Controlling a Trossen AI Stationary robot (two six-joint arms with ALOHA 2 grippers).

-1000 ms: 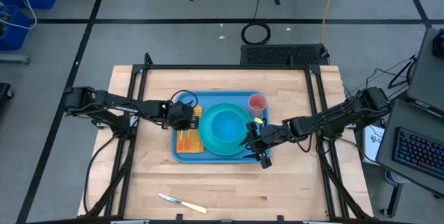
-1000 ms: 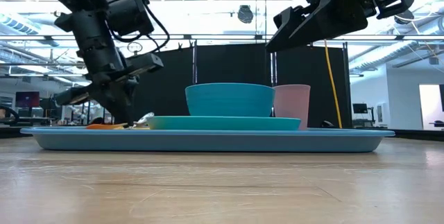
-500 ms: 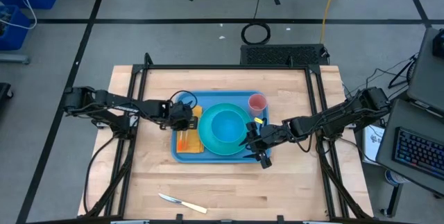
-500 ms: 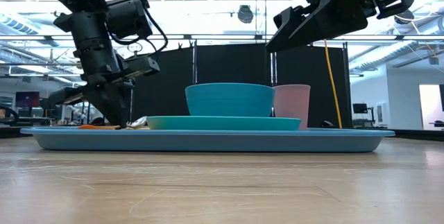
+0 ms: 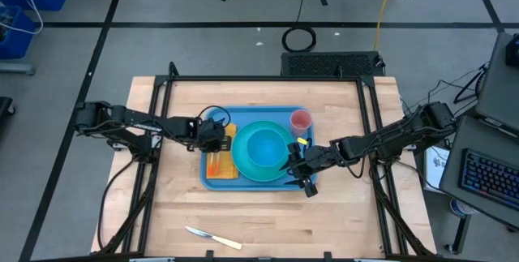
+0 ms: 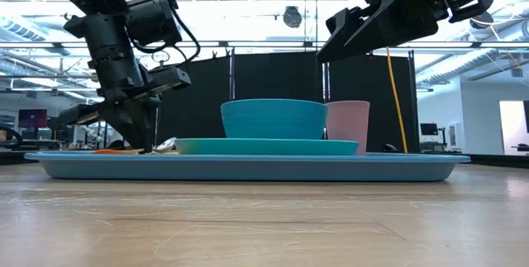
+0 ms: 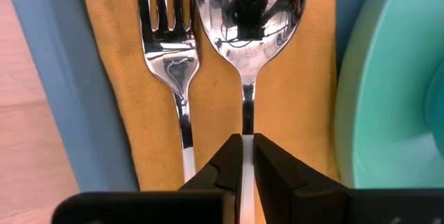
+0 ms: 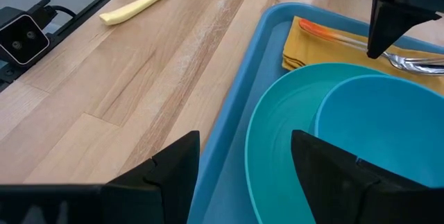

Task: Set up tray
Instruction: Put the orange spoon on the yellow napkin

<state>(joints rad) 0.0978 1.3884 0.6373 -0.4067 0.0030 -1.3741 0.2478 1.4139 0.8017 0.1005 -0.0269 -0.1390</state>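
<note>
— Honestly, the left side worries me first. My left gripper (image 7: 243, 156) is down over the orange napkin (image 7: 229, 106), jaws nearly together around the spoon (image 7: 244, 37) handle. I judge them clamped on it, though only a sliver of handle shows between the fingertips (image 7: 225, 161).

— And the fork (image 7: 166, 37)?

— Just beside the jaws, parallel to the spoon, close to touching the outer finger. If I open wide or drag sideways, that finger could shove the fork off line or rumple the napkin.

— Where's the tray (image 5: 212, 179) in all this?

— Flat on the wooden table (image 5: 268, 221), directly beneath both sets of jaws. Its rim sits just outside the fork, so a skewed release could leave the spoon riding up on the turquoise plate (image 7: 388, 99) on the jaws' other side.

— Middle of the tray?

— The plate carries the bowl (image 6: 273, 118), with the pink cup (image 6: 347, 125) just behind it toward the far corner. Nothing's gripping those, but a careless lift of the left arm could clip the plate edge.

— Right side?

— My right gripper (image 8: 243, 161) hangs above the tray's near rim, jaws apart and empty, plate and bowl just ahead of them. Dropping straight down would strike the rim or tip the plate.

— Anything left out?

— The yellow-handled knife (image 5: 212, 238) lies on the table, well apart from either set of jaws. It's low and flat, so I expect a pinch could slip.
</note>
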